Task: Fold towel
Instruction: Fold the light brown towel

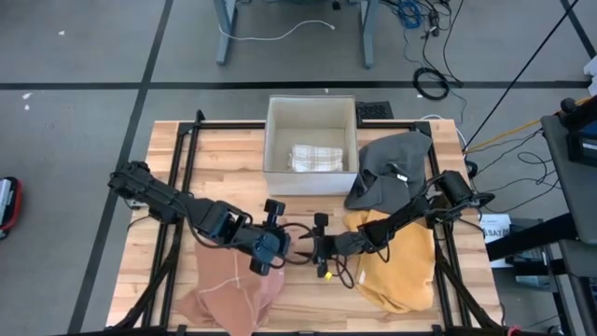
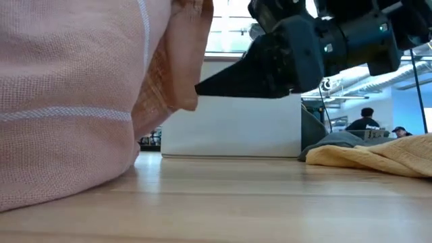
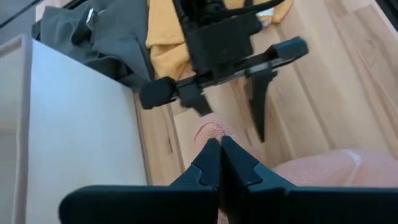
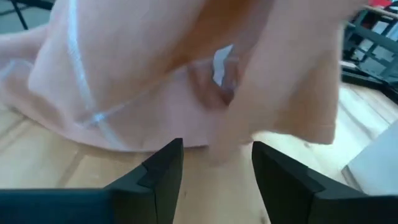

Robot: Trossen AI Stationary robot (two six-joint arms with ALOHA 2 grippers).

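A pink towel (image 1: 229, 291) with pale stripes lies bunched at the table's near left, one part drawn up to my left gripper (image 1: 283, 250), which is shut on it. In the low view the towel (image 2: 67, 108) hangs down and rests on the tabletop. My right gripper (image 4: 214, 168) faces it from the right, open. Its fingers stand on either side of the towel's hanging edge (image 4: 217, 124). I cannot tell whether they touch it. Its fingertip (image 2: 201, 88) points at the towel's hanging corner (image 2: 182, 81). My left gripper pinches a small bunch of the pink towel between its two shut fingers (image 3: 208, 163); a bit of cloth (image 3: 211, 132) sticks out past their tips. The fingers slant down toward the table's right. The towel hangs below them, its lower part on the table.
A yellow towel (image 1: 396, 271) lies crumpled at the near right under my right arm, a grey towel (image 1: 392, 166) behind it. A white box (image 1: 280, 140) at the far middle holds a folded checked towel (image 1: 314, 157). Black rails run along the table's sides.
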